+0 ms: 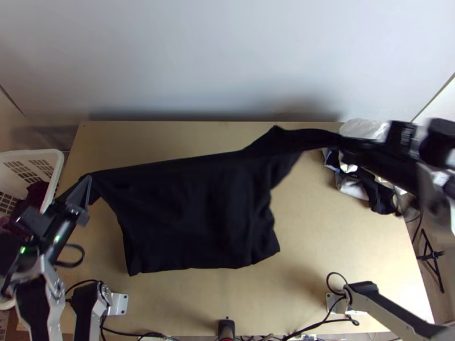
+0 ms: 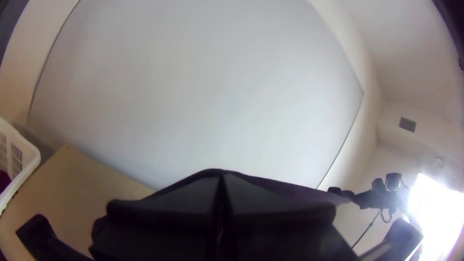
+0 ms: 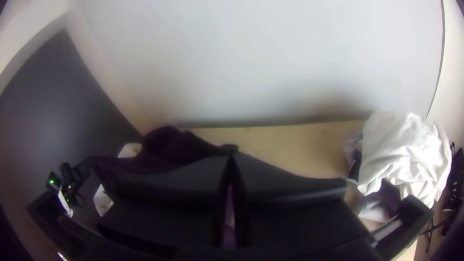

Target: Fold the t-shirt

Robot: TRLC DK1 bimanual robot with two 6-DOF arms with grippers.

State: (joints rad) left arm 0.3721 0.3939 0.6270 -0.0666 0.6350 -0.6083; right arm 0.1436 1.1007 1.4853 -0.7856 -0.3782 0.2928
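Black t-shirt [image 1: 193, 213] stretched between both grippers over table [image 1: 341, 244]. Left gripper [image 1: 86, 182] fingers clenched on one upper end, right gripper [image 1: 343, 141] fingers clenched on the other.

T-shirt [image 1: 193, 210] over ctr of tbl [image 1: 341, 244] — basket [image 1: 50, 153] L, clothes pile [image 1: 364, 128] R rear.
Wall [image 1: 227, 57] behind tbl — cloth [image 1: 35, 194] in basket.

a plain black t-shirt [image 1: 193, 216], a light wood-toned table [image 1: 335, 244], a white basket [image 1: 34, 152] with a grid pattern at the left, dark maroon cloth [image 1: 37, 191] in it, white crumpled cloth [image 3: 406, 154] at the far right, a pale grey far wall [image 1: 227, 57]
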